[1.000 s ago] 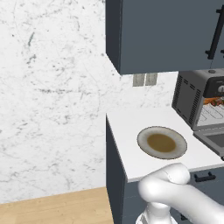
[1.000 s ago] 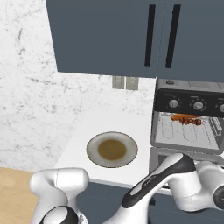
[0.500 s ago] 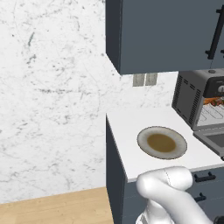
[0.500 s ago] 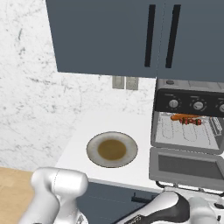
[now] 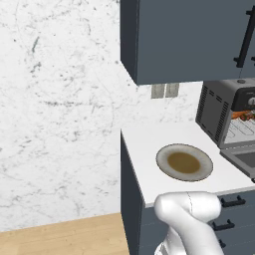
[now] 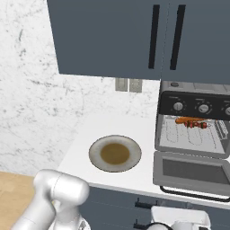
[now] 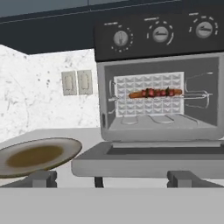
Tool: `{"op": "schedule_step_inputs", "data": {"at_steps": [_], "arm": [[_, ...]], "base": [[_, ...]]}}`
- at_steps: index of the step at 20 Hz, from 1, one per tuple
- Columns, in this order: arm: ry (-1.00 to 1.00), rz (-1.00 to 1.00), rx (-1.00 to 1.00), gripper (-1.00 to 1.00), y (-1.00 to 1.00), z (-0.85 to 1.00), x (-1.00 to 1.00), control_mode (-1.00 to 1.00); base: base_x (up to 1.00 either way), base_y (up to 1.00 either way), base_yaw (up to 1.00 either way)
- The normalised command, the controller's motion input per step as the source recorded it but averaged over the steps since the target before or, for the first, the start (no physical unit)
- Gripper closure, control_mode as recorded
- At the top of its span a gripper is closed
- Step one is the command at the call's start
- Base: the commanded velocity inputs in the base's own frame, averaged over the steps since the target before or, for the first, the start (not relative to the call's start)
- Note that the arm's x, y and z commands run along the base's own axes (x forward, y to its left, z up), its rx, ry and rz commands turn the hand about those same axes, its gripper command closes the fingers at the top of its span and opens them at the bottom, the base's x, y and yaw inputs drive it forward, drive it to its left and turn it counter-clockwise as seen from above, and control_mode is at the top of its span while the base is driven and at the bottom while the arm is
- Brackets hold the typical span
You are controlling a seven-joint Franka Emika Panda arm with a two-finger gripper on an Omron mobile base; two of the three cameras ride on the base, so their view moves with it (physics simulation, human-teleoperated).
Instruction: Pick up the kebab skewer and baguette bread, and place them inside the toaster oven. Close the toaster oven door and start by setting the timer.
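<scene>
The toaster oven (image 6: 193,134) stands at the counter's right end, and its door (image 7: 153,158) is folded down flat. On the wire rack inside lie the kebab skewer (image 7: 158,92), with red and dark chunks, and the orange-brown baguette bread (image 6: 182,120) close behind it. They also show as skewer (image 6: 198,125) and as an orange end of baguette (image 7: 134,94). My gripper (image 7: 113,178) is open and holds nothing. It hangs low in front of the lowered door, facing the oven mouth, with its fingertips (image 7: 41,177) spread wide.
Left of the oven on the white counter (image 5: 144,144) sits a grey plate (image 6: 115,153) with a brown centre. Three dials (image 7: 160,33) line the oven's top panel. Dark blue cupboards (image 6: 134,36) hang overhead, and drawer fronts (image 5: 234,219) lie below the counter edge.
The arm has swung down: the forearm has dropped out of the lower right of the right base view, and the hand still shows at its bottom edge. The jaws have stayed open. The food and door have not moved.
</scene>
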Motion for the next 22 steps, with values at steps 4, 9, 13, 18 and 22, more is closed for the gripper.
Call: {"op": "schedule_step_inputs", "data": {"at_steps": [4,9,13,18,22], "arm": [[-0.15,0.00,0.00,-1.00,0.43,-0.21,-0.06,-1.00],[-0.08,0.00,0.01,-1.00,0.32,-0.05,0.12,-1.00],[-0.02,0.00,0.02,-1.00,0.07,0.00,0.31,-1.00],[0.00,0.00,0.04,-1.00,-0.12,-0.16,0.09,-1.00],[-0.01,0.00,0.00,-1.00,-0.27,-0.44,0.01,-1.00]], "base": [[0.00,0.00,0.00],[0.00,0.00,0.00],[0.00,0.00,0.00],[0.00,0.00,0.00],[0.00,0.00,0.00]]}}
